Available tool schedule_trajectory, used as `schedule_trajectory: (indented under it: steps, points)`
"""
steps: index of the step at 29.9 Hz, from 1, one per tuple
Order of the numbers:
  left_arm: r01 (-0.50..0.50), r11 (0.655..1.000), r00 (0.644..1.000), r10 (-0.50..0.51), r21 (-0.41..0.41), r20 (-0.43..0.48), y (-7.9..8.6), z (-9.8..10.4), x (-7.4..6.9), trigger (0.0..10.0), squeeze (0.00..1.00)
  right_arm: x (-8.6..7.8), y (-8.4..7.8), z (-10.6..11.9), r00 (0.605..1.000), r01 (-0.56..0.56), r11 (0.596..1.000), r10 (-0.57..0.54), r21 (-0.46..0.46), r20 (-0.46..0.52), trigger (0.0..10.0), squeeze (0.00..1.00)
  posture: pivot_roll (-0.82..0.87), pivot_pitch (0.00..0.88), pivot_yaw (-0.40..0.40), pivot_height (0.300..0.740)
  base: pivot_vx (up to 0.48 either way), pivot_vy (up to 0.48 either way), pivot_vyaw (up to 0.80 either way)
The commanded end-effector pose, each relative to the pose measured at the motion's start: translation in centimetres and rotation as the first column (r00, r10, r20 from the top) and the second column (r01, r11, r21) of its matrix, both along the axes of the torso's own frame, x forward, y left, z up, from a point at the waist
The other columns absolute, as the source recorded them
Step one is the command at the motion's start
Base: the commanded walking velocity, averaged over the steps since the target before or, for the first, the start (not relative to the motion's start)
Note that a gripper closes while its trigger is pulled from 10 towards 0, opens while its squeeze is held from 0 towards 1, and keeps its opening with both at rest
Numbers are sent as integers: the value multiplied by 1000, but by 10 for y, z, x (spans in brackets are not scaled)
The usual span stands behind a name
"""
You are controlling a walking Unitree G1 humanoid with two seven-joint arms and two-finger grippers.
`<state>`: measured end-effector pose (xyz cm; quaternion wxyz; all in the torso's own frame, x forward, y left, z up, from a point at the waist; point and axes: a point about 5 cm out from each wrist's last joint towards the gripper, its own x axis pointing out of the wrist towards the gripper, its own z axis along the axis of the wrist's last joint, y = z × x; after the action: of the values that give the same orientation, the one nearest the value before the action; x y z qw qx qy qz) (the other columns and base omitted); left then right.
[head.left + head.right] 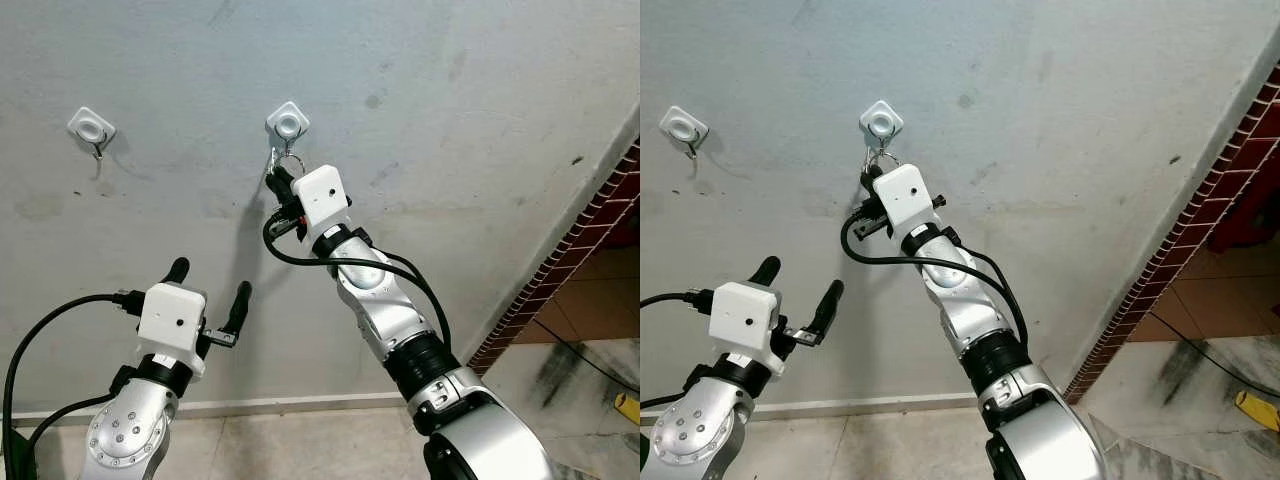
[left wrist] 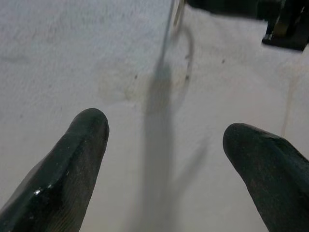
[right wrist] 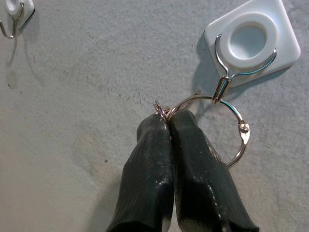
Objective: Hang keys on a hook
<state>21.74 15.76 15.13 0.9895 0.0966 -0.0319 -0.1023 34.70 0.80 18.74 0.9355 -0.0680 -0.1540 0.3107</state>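
Your right gripper (image 3: 169,121) has its two black fingers pinched flat together on the thin silver metal key ring (image 3: 219,128), gripping it at the rim on the side away from the hook. The ring sits against the grey plaster wall (image 1: 450,120), and its top arc appears to be threaded over the wire tip of the white square adhesive hook (image 3: 251,41); whether it is fully seated or only touching I cannot tell. No keys can be made out below the fingers.

Expect the ring to be light, rigid and slick: bare metal wire that can pivot or slip between smooth pads, so a firm pinch across the wire is what keeps it from swinging. The small clasp joint on its far side is a poor place to hold. The hook is likely only glued on, so I judge it will not tolerate a hard pull.

The right arm (image 1: 385,310) is stretched up and forward, wrist raised to the wall just under the hook. Your left gripper (image 1: 208,290) hangs lower and well apart with its fingers spread wide, holding nothing, pointed at the bare wall. A second white square hook (image 1: 91,126) sits further left, unused
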Motion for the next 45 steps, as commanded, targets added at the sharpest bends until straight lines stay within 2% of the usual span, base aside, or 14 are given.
schedule_trajectory:
  steps: [1, 12, 13, 15, 16, 17, 18, 19, 30, 34, 35, 42, 45]
  points:
    - [20, 1000, 1000, -20, 9, 11, -3, 2, 1, 10000, 0, -6, 5, -16, 999, -13, 1000, 12, -22, -52, 10000, 0, 277, 28, 0, 740, 0, 0, 0]
    - [47, 999, 998, -47, 15, 30, -7, 3, 0, 10000, 0, -7, 7, -19, 999, -16, 999, 14, -38, -52, 10000, 0, 276, 24, 0, 740, 0, 0, 0]
    - [45, 999, 999, -46, 14, 29, -7, 3, 0, 10000, 0, -8, 7, -19, 998, -18, 999, 16, -38, -53, 10000, 169, 275, 22, 0, 740, 0, 0, 0]
    - [45, 999, 999, -45, 15, 29, -7, 3, 0, 10000, 0, -8, 7, -19, 998, -20, 999, 18, -37, -54, 10000, 169, 275, 22, 0, 740, 0, 0, 0]
    - [45, 999, 999, -45, 15, 29, -7, 3, 0, 10000, 0, -8, 7, -20, 999, -16, 999, 14, -39, -52, 10000, 388, 275, 22, 0, 740, 0, 0, 0]
    - [45, 999, 999, -45, 16, 30, -7, 3, 0, 10000, 0, -8, 7, -20, 998, -18, 999, 16, -38, -54, 10000, 651, 275, 22, 0, 740, 0, 0, 0]
    - [45, 999, 999, -45, 16, 30, -7, 3, 0, 10000, 0, -8, 7, -20, 998, -19, 999, 17, -37, -55, 10000, 651, 275, 19, 0, 740, 0, 0, 0]
    - [43, 999, 999, -44, 18, 31, -6, 2, 1, 10000, 0, -8, 7, -21, 998, -19, 999, 17, -37, -56, 10000, 1000, 275, 16, 2, 740, 0, 0, 0]
    - [37, 999, 999, -37, 22, 21, -5, 0, 1, 10000, 0, -7, 5, -23, 998, 9, 999, -11, -33, -61, 10000, 1000, 276, 12, 0, 740, 0, 0, 0]
    - [28, 999, 999, -29, 25, 15, -4, -1, 1, 10000, 0, -8, 1, -20, 999, 22, 1000, -21, 7, -50, 10000, 1000, 273, 11, 1, 740, 0, 0, 0]
    - [21, 1000, 1000, -21, 20, 12, -4, -2, 1, 10000, 0, -7, -2, -19, 999, 27, 999, -26, 30, -47, 10000, 1000, 271, 13, 1, 740, 0, 0, 0]
    - [0, 1000, 1000, 0, 7, 14, -6, -3, 5, 10000, 0, -8, -15, -13, 999, 54, 998, -53, 38, -6, 10000, 1000, 248, 10, 0, 740, 0, 0, 0]
    - [-14, 1000, 1000, 14, 3, 7, -6, -5, 7, 10000, 0, -11, -27, -15, 997, 74, 996, -74, 42, -5, 10000, 1000, 237, 7, -1, 740, 0, 0, 0]
